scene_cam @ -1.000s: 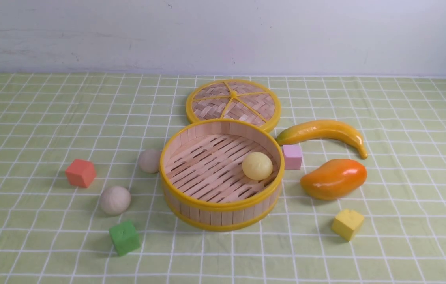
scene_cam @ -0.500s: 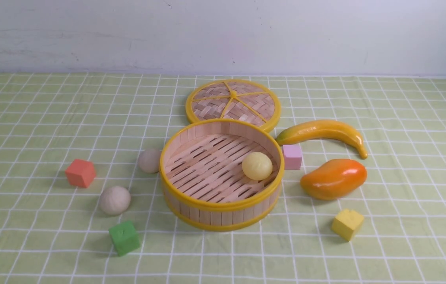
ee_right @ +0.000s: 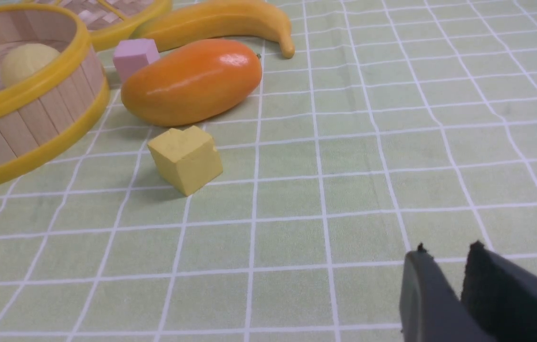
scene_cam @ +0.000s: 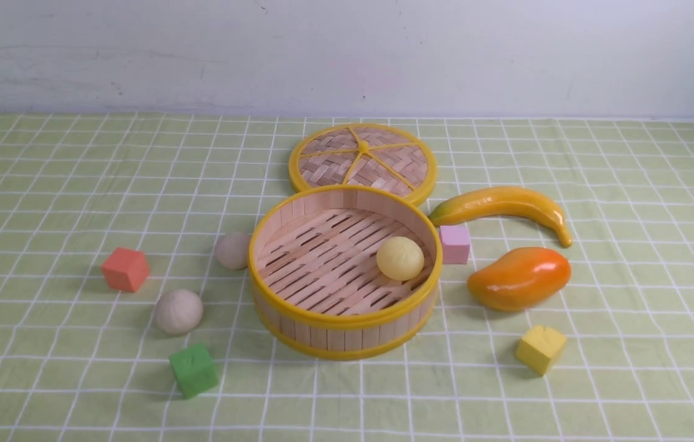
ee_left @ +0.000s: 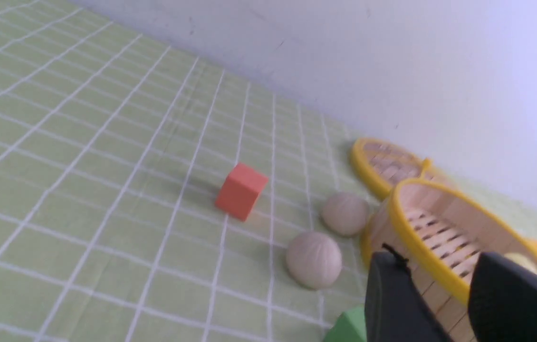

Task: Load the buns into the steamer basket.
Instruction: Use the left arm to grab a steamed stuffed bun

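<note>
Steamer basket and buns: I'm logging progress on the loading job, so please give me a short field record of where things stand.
steamer basket: uncovered, upright on the checked cloth
lid: flat on the cloth behind the basket
pale yellow bun: inside the basket, right side
far off-white bun: on the cloth, close by the basket's left wall
near off-white bun: on the cloth between the orange cube and the green cube
left gripper: open, empty
right gripper: slightly parted, empty
buns left to load: two
</note>
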Controlling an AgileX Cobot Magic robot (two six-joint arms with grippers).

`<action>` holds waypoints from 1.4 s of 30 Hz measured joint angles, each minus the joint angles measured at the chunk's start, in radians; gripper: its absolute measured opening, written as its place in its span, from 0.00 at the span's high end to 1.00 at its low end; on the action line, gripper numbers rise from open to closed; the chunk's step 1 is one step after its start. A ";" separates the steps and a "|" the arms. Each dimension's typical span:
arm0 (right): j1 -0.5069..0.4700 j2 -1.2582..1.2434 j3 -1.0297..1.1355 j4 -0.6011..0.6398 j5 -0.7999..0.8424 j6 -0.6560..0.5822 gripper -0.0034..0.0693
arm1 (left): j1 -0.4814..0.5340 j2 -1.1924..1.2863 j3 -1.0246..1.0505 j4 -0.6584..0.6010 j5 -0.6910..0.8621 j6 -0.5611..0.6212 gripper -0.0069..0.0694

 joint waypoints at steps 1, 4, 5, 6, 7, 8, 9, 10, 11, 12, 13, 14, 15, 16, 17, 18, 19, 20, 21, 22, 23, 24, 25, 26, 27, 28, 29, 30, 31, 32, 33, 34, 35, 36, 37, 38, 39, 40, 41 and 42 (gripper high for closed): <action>0.000 0.000 0.000 0.000 0.000 0.000 0.77 | 0.000 0.000 0.000 0.000 -0.006 -0.001 0.60; 0.000 0.000 0.000 0.000 0.000 0.000 0.77 | 0.000 0.000 0.000 -0.002 -0.168 -0.012 0.60; 0.000 0.000 0.000 0.000 0.000 0.000 0.77 | 0.000 0.000 0.000 -0.002 -0.178 -0.013 0.60; 0.000 0.000 0.000 0.000 0.000 0.000 0.76 | 0.000 0.000 -0.010 -0.002 -0.244 -0.015 0.60; 0.000 0.000 0.000 0.000 0.000 0.000 0.76 | 0.000 0.000 -0.030 -0.002 -0.267 -0.015 0.60; 0.000 0.000 0.000 0.000 0.000 0.000 0.76 | 0.000 0.000 -0.045 -0.003 -0.270 -0.015 0.60; 0.000 0.000 0.000 0.000 0.000 0.000 0.76 | 0.000 0.000 -0.082 -0.003 -0.275 -0.015 0.60; 0.000 0.000 0.000 0.000 0.000 0.000 0.76 | 0.000 0.000 -0.121 -0.004 -0.273 -0.015 0.60; 0.000 0.000 0.000 0.000 0.000 0.000 0.76 | 0.000 0.005 -0.168 -0.004 -0.261 -0.015 0.60; 0.000 0.000 0.000 0.000 0.000 0.000 0.76 | 0.000 0.019 -0.221 -0.004 -0.243 -0.015 0.60; 0.000 0.000 0.000 0.000 0.000 0.000 0.76 | 0.000 0.043 -0.278 -0.004 -0.218 -0.015 0.60; 0.000 0.000 0.000 0.000 0.000 0.000 0.76 | 0.000 0.060 -0.312 -0.004 -0.195 -0.015 0.60; 0.000 0.000 0.000 0.000 0.000 0.000 0.76 | 0.000 0.108 -0.395 -0.004 -0.151 -0.015 0.60; 0.000 0.000 0.000 0.000 0.000 0.000 0.76 | 0.000 0.115 -0.407 -0.004 -0.133 -0.015 0.60; 0.000 0.000 0.000 0.000 0.000 0.000 0.76 | 0.000 0.154 -0.453 -0.004 -0.095 -0.015 0.60; 0.000 0.000 0.000 0.000 0.000 0.000 0.75 | 0.000 0.222 -0.542 -0.004 -0.006 -0.015 0.60; 0.000 0.000 0.000 0.000 0.000 0.000 0.75 | 0.000 0.222 -0.552 -0.004 0.006 -0.015 0.60; 0.000 0.000 0.000 0.000 0.000 0.000 0.75 | 0.000 0.306 -0.644 -0.004 0.136 -0.015 0.60; 0.000 0.000 0.000 0.000 0.000 0.000 0.75 | 0.000 0.347 -0.673 -0.004 0.187 -0.015 0.60; 0.000 0.000 0.000 0.000 0.000 0.000 0.75 | 0.000 0.355 -0.686 -0.004 0.199 -0.015 0.60; 0.000 0.000 0.000 0.000 0.000 0.000 0.75 | 0.000 0.408 -0.720 0.000 0.273 -0.015 0.60; 0.000 0.000 0.000 0.000 0.000 0.000 0.75 | 0.000 0.442 -0.735 0.010 0.314 -0.015 0.60; 0.000 0.000 0.000 0.000 0.000 0.000 0.74 | 0.000 0.472 -0.742 0.028 0.341 -0.014 0.60; 0.000 0.000 0.000 0.000 0.000 0.000 0.74 | 0.000 0.488 -0.744 0.039 0.351 -0.014 0.60; 0.000 0.000 0.000 0.000 0.000 0.000 0.74 | 0.000 0.519 -0.744 0.061 0.363 -0.014 0.60; 0.000 0.000 0.000 0.000 0.000 0.000 0.74 | 0.000 0.524 -0.744 0.061 0.363 -0.014 0.60; 0.000 0.000 0.000 0.000 0.000 0.000 0.74 | 0.000 0.558 -0.744 0.068 0.373 -0.016 0.60; 0.000 0.000 0.000 0.000 0.000 0.000 0.74 | 0.000 0.582 -0.743 0.067 0.376 -0.020 0.60; 0.000 0.000 0.000 0.000 0.000 0.000 0.73 | 0.000 0.614 -0.740 0.059 0.382 -0.031 0.60; 0.000 0.000 0.000 0.000 0.000 0.000 0.73 | 0.000 0.619 -0.740 0.055 0.384 -0.034 0.60; 0.000 0.000 0.000 0.000 0.000 0.000 0.73 | 0.000 0.674 -0.740 0.036 0.403 -0.045 0.60; 0.000 0.000 0.000 0.000 0.000 0.000 0.73 | 0.000 0.701 -0.740 0.024 0.416 -0.050 0.60; 0.000 0.000 0.000 0.000 0.000 0.000 0.73 | 0.000 0.736 -0.740 0.013 0.432 -0.053 0.60; 0.000 0.000 0.000 0.000 0.000 0.000 0.73 | 0.000 0.774 -0.744 0.002 0.455 -0.057 0.60; 0.000 0.000 0.000 0.000 0.000 0.000 0.73 | 0.000 0.806 -0.750 -0.004 0.473 -0.057 0.60; 0.000 0.000 0.000 0.000 0.000 0.000 0.73 | 0.000 0.858 -0.764 -0.019 0.510 -0.061 0.60; 0.000 0.000 0.000 0.000 0.000 0.000 0.73 | 0.000 0.904 -0.782 -0.032 0.545 -0.061 0.60; 0.000 0.000 0.000 0.000 0.000 0.000 0.73 | 0.000 0.904 -0.787 -0.035 0.552 -0.061 0.60; 0.000 0.000 0.000 0.000 0.000 0.000 0.73 | 0.000 0.953 -0.805 -0.047 0.579 -0.061 0.60; 0.000 0.000 0.000 0.000 0.000 0.000 0.73 | 0.000 1.003 -0.831 -0.061 0.612 -0.061 0.60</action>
